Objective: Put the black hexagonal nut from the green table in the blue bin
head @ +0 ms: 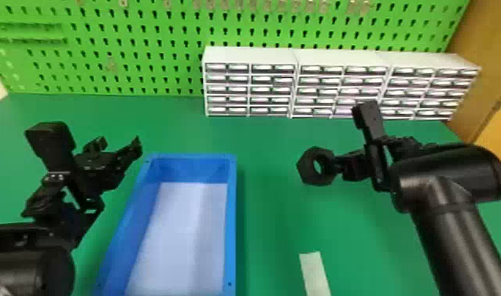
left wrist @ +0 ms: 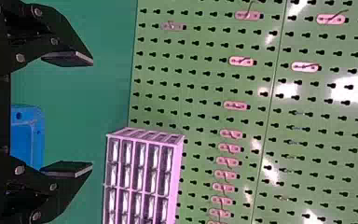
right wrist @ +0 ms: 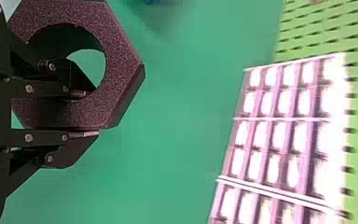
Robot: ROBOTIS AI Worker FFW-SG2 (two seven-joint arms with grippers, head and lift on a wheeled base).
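1. Closest to us, a pale strip (head: 315,273) lies flat on the green table (head: 269,236), right of the bin and near the head view's bottom edge.
2. Beside it, well to the left, sits the blue bin (head: 230,220): long, open at the top, pale floor inside, its near end running out of the head view.
3. Over on the left, here's the left claw (head: 117,148), just beyond the bin's far left corner, and its two fingers are spread wide, as the left wrist view plainly shows.
4. Across on the right, the right claw (head: 339,167) has the nut! It's pinching one side of the ring, one finger through the hole, the other against the outer face; the right wrist view (right wrist: 87,113) gives us that grip up close.
5. And there's the black nut (head: 306,167) itself, six-sided, chunky, held over the table to the right of the bin's far end and well apart from it, its hole facing the head view.
6. Farther back, white drawer cabinets (head: 249,55) stand side by side on the table, rows of little drawers facing us.
7. Right behind them rises the green pegboard (head: 143,29), full of holes, with small hooks (left wrist: 241,61) fixed along it, and a brown panel (head: 491,43) stands off to the right.
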